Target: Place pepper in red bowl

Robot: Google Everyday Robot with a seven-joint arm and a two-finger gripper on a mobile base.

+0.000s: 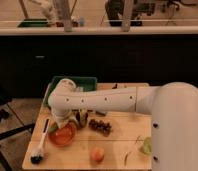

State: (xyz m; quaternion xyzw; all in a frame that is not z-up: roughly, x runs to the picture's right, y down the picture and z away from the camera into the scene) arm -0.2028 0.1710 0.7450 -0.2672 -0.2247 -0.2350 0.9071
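The red bowl (66, 137) sits on the wooden table at the front left. My gripper (62, 123) hangs at the end of the white arm, right over the bowl's back left part, some way above it. A small green piece, apparently the pepper (53, 128), shows at the bowl's left rim just under the gripper. I cannot tell whether it is held or lies in the bowl.
A green tray (88, 80) stands at the back of the table. Dark grapes (100, 126) lie right of the bowl, an orange fruit (97, 154) in front, a light-green cup (148, 146) at the right with a slim greenish stalk (127, 158) beside it. A brush (40, 148) lies at the left edge.
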